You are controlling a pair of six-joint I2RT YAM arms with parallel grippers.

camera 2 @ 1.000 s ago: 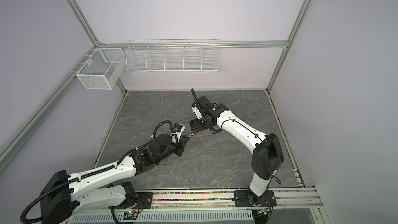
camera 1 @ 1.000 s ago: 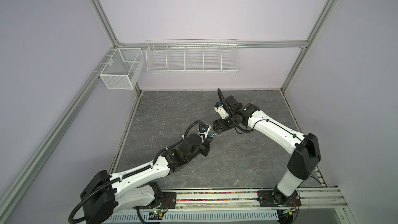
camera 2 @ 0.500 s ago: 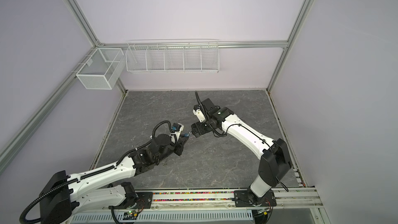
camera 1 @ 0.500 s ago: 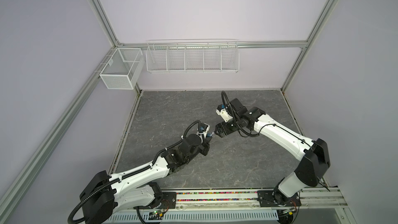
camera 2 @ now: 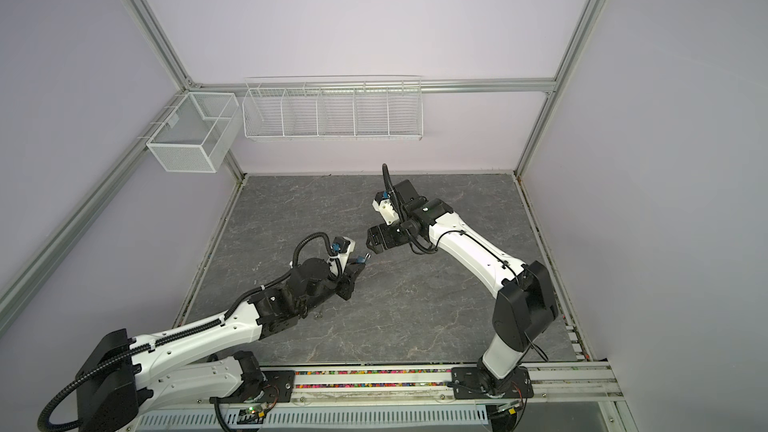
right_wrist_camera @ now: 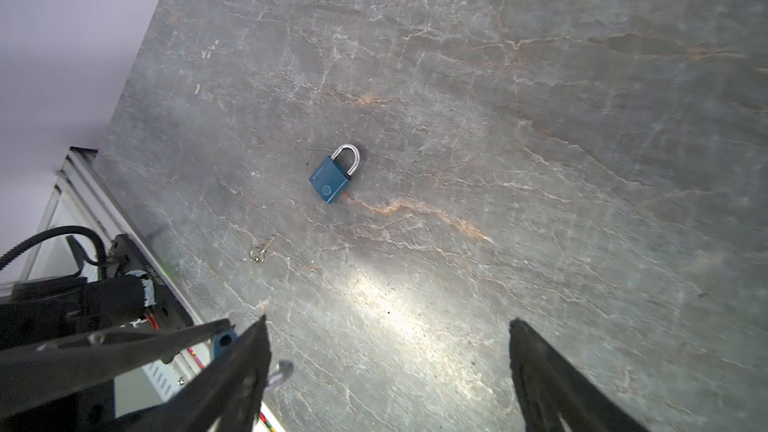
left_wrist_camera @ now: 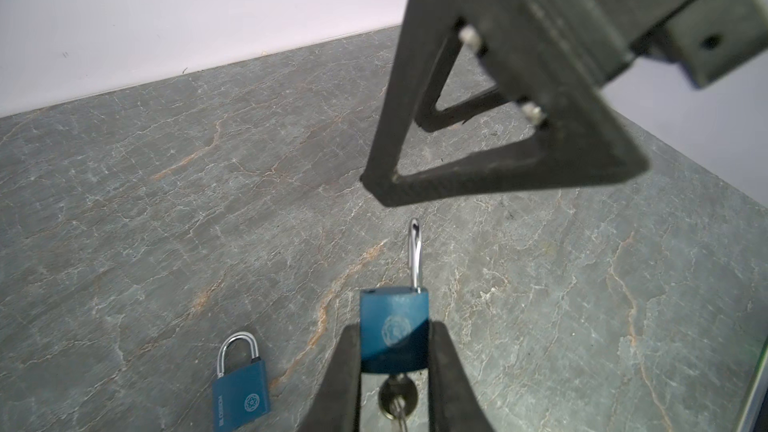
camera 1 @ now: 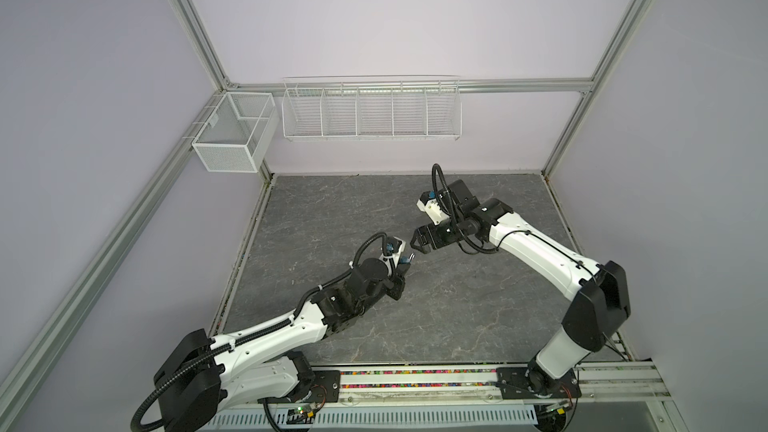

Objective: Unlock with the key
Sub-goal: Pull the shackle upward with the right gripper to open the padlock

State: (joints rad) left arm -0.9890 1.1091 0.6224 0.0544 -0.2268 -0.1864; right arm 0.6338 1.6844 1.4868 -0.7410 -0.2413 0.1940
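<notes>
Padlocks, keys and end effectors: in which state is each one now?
Held padlock: lifted, key in its keyhole, shackle seems open.
Second padlock: lying flat on table, closed.
Loose keys: lying on table, untouched.
Left end effector: shut on held padlock.
Right end effector: open, empty.

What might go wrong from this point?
The left gripper pinches the held padlock only by its sides; a nudge from the open right gripper, close to its shackle, may twist it loose. The key sticking from its underside might get jolted out.
</notes>
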